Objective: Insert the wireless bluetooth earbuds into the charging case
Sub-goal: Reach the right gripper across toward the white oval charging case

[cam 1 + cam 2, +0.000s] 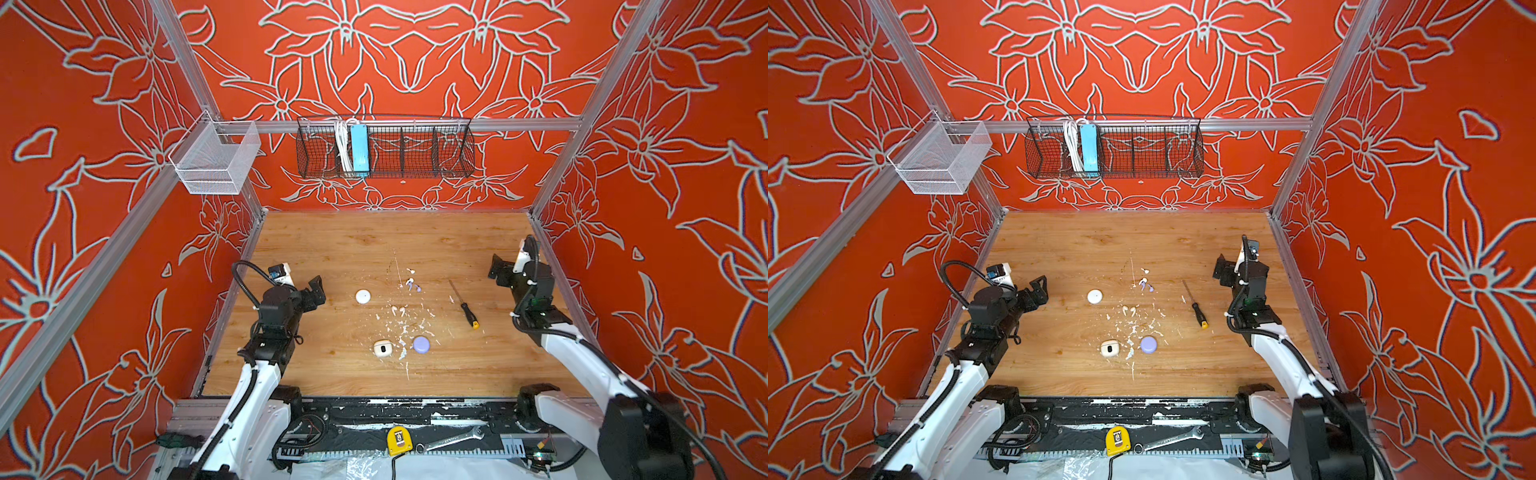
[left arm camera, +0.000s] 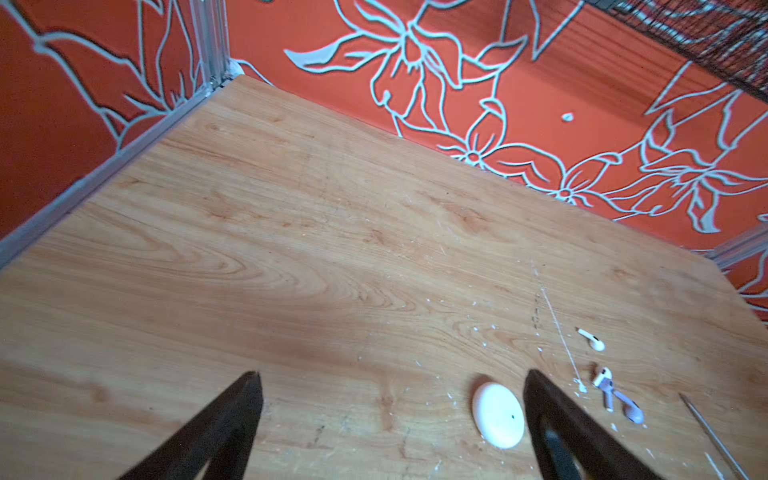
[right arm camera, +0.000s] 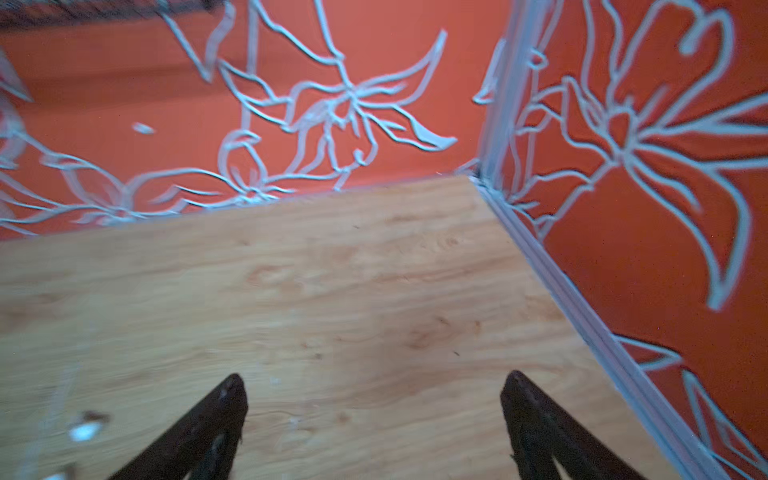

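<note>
As both top views show, tiny lavender and white stemmed plastic earbuds [image 1: 417,287]: loose on wooden table [image 1: 332,249] (apart from cream rounded charging case [image 1: 382,348])
Left gripper [image 2: 390,374], left wrist: spread wide, empty
Right gripper [image 3: 374,376], right wrist: spread wide, empty

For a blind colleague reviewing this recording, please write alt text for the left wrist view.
The left gripper hangs open over a wooden table, with a round white case showing between its fingers, close to one of them. Past the case lie a white earbud and lavender earbuds among paint flecks, with orange floral walls behind.
</note>
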Available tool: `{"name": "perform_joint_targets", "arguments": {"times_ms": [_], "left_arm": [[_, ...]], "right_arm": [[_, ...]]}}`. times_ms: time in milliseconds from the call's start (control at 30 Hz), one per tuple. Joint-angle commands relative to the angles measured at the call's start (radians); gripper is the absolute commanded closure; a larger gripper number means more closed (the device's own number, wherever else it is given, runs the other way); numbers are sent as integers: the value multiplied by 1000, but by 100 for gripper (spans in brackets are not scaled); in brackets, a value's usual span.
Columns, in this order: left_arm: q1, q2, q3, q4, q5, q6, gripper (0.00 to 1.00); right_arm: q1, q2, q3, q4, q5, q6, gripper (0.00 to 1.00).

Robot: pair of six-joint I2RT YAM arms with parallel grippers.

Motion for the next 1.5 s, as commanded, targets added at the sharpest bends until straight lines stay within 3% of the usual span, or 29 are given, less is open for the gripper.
{"name": "perform_joint_targets", "arguments": {"times_ms": [0, 100, 167, 233, 300, 367, 467, 567, 733, 867, 967, 1100, 1333, 1467], "left_arm": [[8, -67, -68, 14, 36, -69, 3], [7, 23, -48, 21, -10, -131, 3], [6, 104, -10, 11, -20, -149, 3], [7, 182, 48, -46, -44, -157, 3], [8, 230, 88, -101, -97, -185, 3], [9, 248, 99, -116, -109, -197, 3], [8, 236, 74, -65, -42, -167, 3], [8, 213, 55, -47, -30, -162, 3], [8, 206, 50, -45, -41, -168, 3], [8, 197, 46, -47, -49, -171, 3], [8, 186, 38, -40, -53, -173, 3], [8, 175, 29, -33, -49, -170, 3], [8, 162, 21, -32, -55, -176, 3], [8, 154, 16, -33, -60, -180, 3]], "right_arm": [[8, -58, -42, -40, -338, 167, 2], [12, -77, -117, 184, -437, 300, 2], [65, -64, -35, 82, -430, 252, 2], [208, -40, 68, -71, -247, 118, 2], [341, 10, 115, -88, -118, 3, 2], [413, 106, 163, -76, -96, -38, 2], [481, 274, 275, -91, -68, -41, 17], [551, 467, 431, -155, -79, -66, 23], [660, 734, 652, -242, -111, -51, 23], [748, 922, 851, -392, -31, -54, 23], [784, 1023, 962, -488, 3, -37, 29], [786, 1090, 1040, -548, 67, 13, 48], [767, 1234, 1248, -680, 26, 54, 67], [737, 1319, 1362, -746, -35, 79, 73]]}}
